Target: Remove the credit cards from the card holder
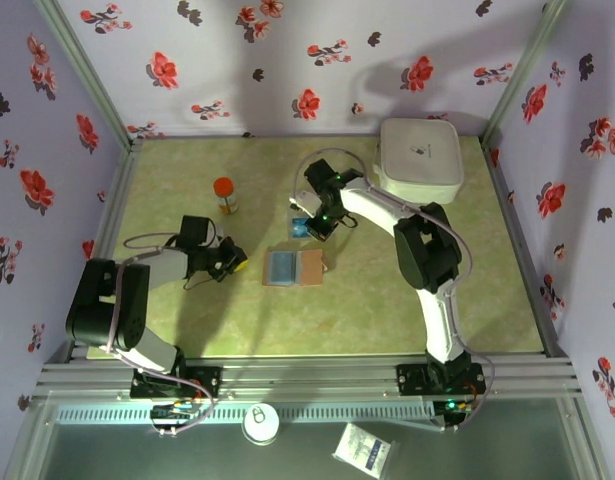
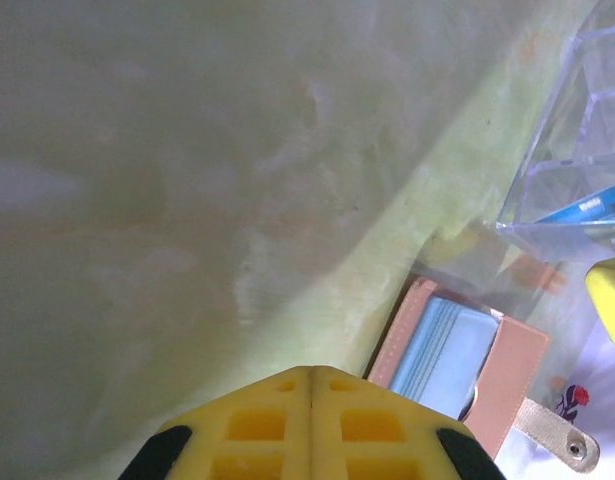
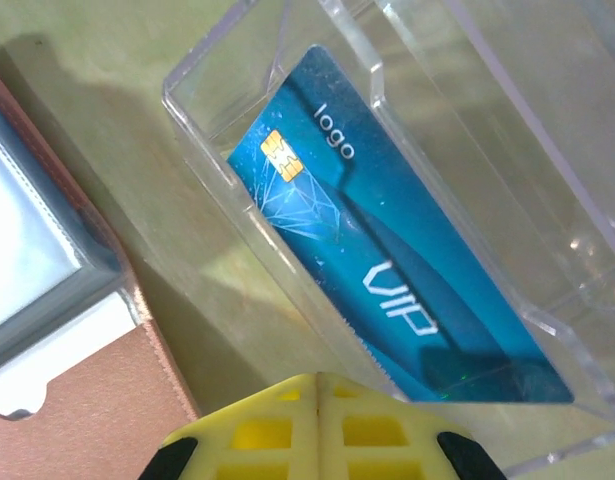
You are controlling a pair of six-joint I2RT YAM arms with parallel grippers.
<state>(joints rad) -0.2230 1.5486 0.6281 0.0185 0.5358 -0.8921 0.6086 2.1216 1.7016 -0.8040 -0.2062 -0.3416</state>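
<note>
pale green table [image 1: 413, 322]: the tan leather card holder [image 1: 294, 268] lies open mid-table. one teal credit card [image 3: 387, 270] sits in the clear ridged plastic tray [image 3: 487, 120]; others likely remain. left gripper [image 2: 309, 372] and right gripper [image 3: 320, 378] are closed, empty.

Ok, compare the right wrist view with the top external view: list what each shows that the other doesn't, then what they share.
Right wrist: the print on the blue card, a gold chip, "logo" and "VIP", inside the clear tray. Top external: the orange-capped bottle, the white case, and both arms, the left fingers apart from the open card holder. Shared: the card holder, the tray holding the card, and the right fingers.
</note>
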